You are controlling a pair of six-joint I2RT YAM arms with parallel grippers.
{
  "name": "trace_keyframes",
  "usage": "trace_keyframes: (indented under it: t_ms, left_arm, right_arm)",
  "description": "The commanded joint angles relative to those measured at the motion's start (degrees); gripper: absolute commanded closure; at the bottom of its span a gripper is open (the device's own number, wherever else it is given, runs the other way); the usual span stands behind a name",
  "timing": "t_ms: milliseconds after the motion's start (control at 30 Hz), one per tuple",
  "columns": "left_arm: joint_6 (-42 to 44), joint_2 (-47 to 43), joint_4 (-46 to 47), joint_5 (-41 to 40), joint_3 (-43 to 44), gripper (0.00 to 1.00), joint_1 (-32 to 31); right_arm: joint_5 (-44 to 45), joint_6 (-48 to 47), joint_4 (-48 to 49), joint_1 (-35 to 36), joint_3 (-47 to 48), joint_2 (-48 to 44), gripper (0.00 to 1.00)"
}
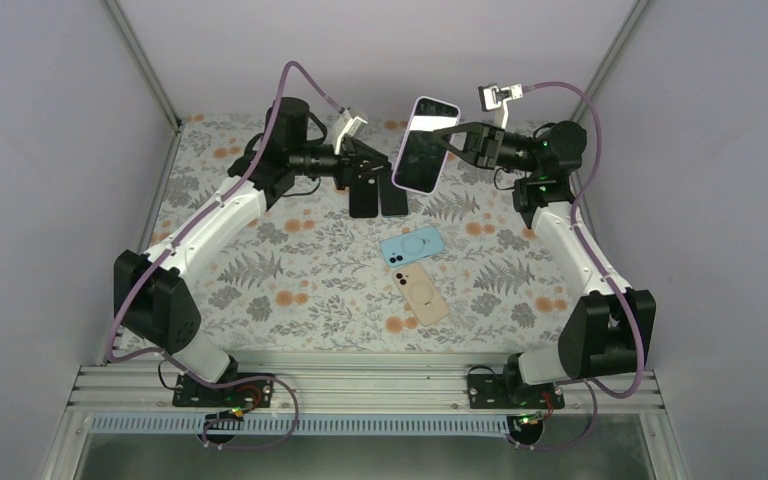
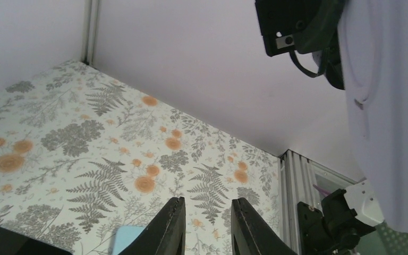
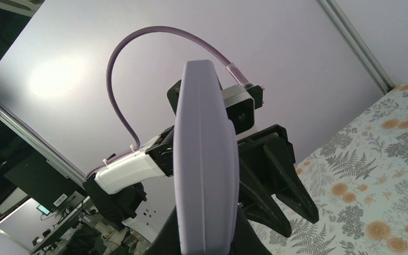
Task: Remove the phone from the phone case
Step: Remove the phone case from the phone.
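Top external: cased phone [image 1: 422, 145] is sitting clamped between the right fingers [image 1: 447, 133], just beside the left fingers [image 1: 362, 198], which are hanging slightly parted and empty.

**Phone still cased, held aloft over the desk**

The phone [image 1: 422, 150] sits fully inside its phone case [image 3: 204, 159], a pale lavender shell whose rim frames the dark, glossy screen on all sides. The pair hangs in the air above the far part of the desk, touching nothing below. It stands steeply, its top end tipped toward the back wall and its screen facing up and forward, with a bright reflection in the upper part. The right gripper [image 1: 447, 140] pinches it from the right side, one of its jaws on the screen and the other on the back. Edge-on, the case looks smooth and rounded. Its plain back carries a faint ring outline.
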Motion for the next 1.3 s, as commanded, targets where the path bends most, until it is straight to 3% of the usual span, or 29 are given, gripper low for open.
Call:
trace_keyframes:
  t_ms: [0,167,333,1067,1267]
  left_arm:
    - [0.11,-0.51,1.78,7.22,0.23,0.75,0.62]
    - [-0.25,-1.94,3.21,18.11,-0.12,0.71,0.61]
    - [-2.49,-2.98,5.40,21.92,-1.30,0.70,0.58]
    - [-3.46,-1.02,5.69,16.96,-0.46,0.71,-1.00]
    - [-4.31,-0.07,6.13,14.74,-0.61,0.75,-0.22]
  right_arm:
    - [0.41,1.19,4.19,-0.05,0.68,-1.73,0.96]
    - [0.54,1.36,4.27,-0.72,0.70,-1.52,0.96]
    - [0.71,1.38,4.41,-0.68,0.72,-1.48,0.96]
    - [0.48,1.92,5.09,-0.75,0.26,-2.05,0.96]
    - [0.03,3.95,7.60,-0.68,-0.06,-2.19,0.96]
